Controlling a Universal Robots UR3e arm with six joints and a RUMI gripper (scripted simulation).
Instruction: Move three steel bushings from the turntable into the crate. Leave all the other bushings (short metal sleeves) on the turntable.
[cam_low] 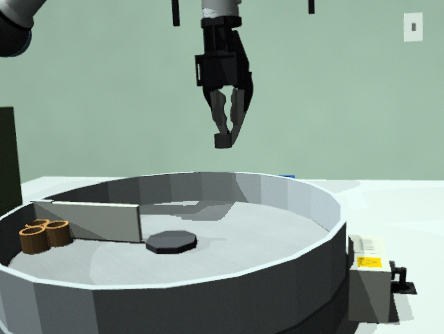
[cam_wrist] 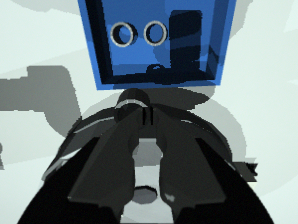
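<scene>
So the claw [cam_low: 226,136] hangs well above the turntable [cam_low: 310,200], pinched narrow on a steel bushing [cam_low: 222,141] that looks like a small dark block at the fingertips from the outside view. From the wrist view that bushing [cam_wrist: 133,104] shows as a dark sleeve with a bright rim, sitting just short of the near wall of the blue crate [cam_wrist: 95,45]. Two more steel bushings [cam_wrist: 123,34] lie side by side on the crate floor, towards the left, and a dark shadow covers the right part of it. The turntable is a big grey round tub with a tall rim, a light upright divider [cam_low: 90,220] running from the left side toward the middle, and a flat dark hub [cam_low: 171,241] at the centre. Three brownish-orange bushings [cam_low: 46,235] are bunched together at the left, tucked against the divider. The whole thing sits on a pale, almost white desk [cam_low: 410,210], with a small box [cam_low: 367,260] carrying a yellow label up against the turntable's right side. Behind it is a plain sage-green wall with a white switch plate [cam_low: 413,26] at the upper right, and a dark panel [cam_low: 9,155] stands at the far left edge.
</scene>
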